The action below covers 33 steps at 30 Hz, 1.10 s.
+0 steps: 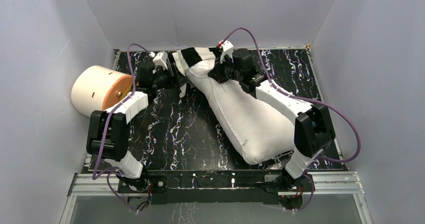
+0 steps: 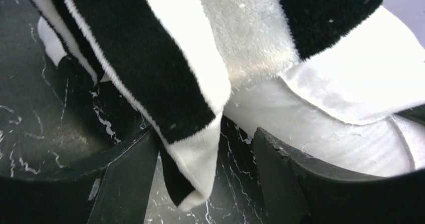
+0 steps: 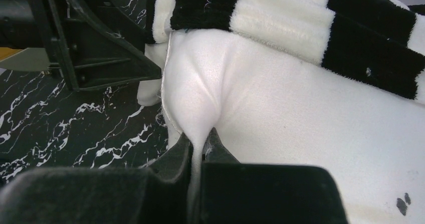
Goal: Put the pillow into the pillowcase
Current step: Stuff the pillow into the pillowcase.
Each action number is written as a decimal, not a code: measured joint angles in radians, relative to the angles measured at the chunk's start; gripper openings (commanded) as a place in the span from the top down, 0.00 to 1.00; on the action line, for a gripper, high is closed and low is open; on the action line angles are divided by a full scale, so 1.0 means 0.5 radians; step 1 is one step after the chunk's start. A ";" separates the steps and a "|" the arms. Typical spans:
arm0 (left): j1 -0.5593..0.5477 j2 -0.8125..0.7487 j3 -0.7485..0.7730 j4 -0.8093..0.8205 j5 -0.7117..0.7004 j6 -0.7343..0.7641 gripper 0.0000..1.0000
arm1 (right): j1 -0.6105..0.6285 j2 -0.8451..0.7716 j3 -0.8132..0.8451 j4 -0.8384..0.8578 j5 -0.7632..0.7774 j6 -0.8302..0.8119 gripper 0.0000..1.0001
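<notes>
Upper centre, my right gripper (image 3: 198, 151) pinches the plump white fabric pillow (image 3: 300, 114); my left gripper (image 2: 205, 139) gapes around the black-and-white striped plush pillowcase (image 2: 150, 58) hem. I should bite deep before pulling.

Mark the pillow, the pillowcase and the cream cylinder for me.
pillow (image 1: 250, 121): top external view, middle of its bare white body.
pillowcase (image 2: 145, 58): left wrist view, on a black stripe.
cream cylinder (image 1: 92, 86): top external view, its cream side wall.
</notes>
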 measured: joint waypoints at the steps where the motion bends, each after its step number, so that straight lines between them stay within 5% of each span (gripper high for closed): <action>1: -0.002 0.035 0.011 0.035 0.014 -0.010 0.37 | -0.004 0.000 -0.006 0.015 -0.011 0.018 1.00; 3: -0.009 0.098 0.015 0.083 0.040 -0.026 0.49 | -0.011 0.000 -0.008 0.026 -0.023 0.041 1.00; 7: -0.024 0.162 0.015 0.104 0.069 -0.064 1.00 | -0.031 0.000 -0.009 0.047 -0.040 0.092 1.00; 12: -0.108 0.101 0.022 0.111 0.090 -0.092 1.00 | -0.043 0.005 -0.089 0.224 0.013 0.185 1.00; 20: -0.557 -0.078 0.008 0.230 0.008 -0.083 1.00 | -0.082 0.177 -0.066 0.492 0.262 0.342 1.00; 28: -0.585 -0.085 0.043 0.108 -0.063 0.011 1.00 | -0.092 0.173 -0.067 0.542 0.365 0.432 1.00; 33: -0.585 -0.131 0.330 -0.215 -0.027 0.049 1.00 | -0.114 0.026 -0.056 0.327 0.140 0.426 1.00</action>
